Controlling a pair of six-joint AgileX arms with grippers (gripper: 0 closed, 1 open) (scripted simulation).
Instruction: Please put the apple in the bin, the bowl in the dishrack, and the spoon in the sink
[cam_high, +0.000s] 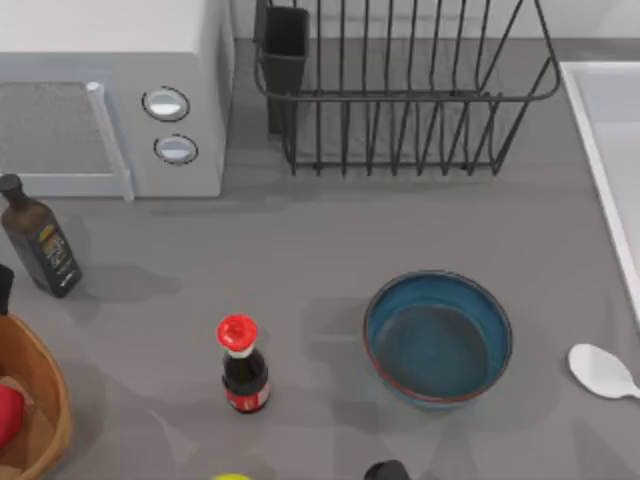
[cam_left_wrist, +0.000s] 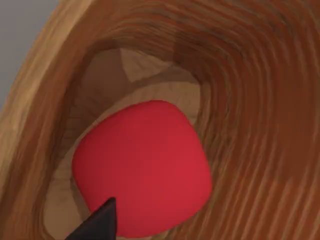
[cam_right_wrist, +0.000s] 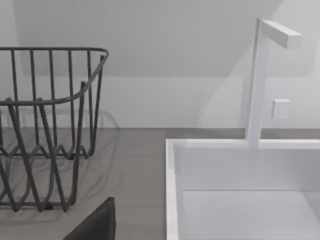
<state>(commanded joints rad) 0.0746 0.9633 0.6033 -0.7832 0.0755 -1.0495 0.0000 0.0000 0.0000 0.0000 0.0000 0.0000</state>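
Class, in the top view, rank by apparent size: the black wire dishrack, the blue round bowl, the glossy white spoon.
1. Black wire dishrack, largest.
2. Blue round bowl.
3. Glossy white spoon, smallest, though cut off by the picture's edge.

- The bin (cam_left_wrist: 260, 100) looks like wood, ringed with fine brown grain, matt.
- The apple (cam_left_wrist: 142, 167), just beyond the left claw's dark fingertip (cam_left_wrist: 100, 222), is plain matt red and smooth.
- The dishrack (cam_high: 400, 90) is thin black wire.
- The bowl (cam_high: 438, 338) is smooth blue, faintly glossy.
- The spoon (cam_high: 602, 371) is glossy white.
- The sink (cam_right_wrist: 240, 190) is smooth matt white.
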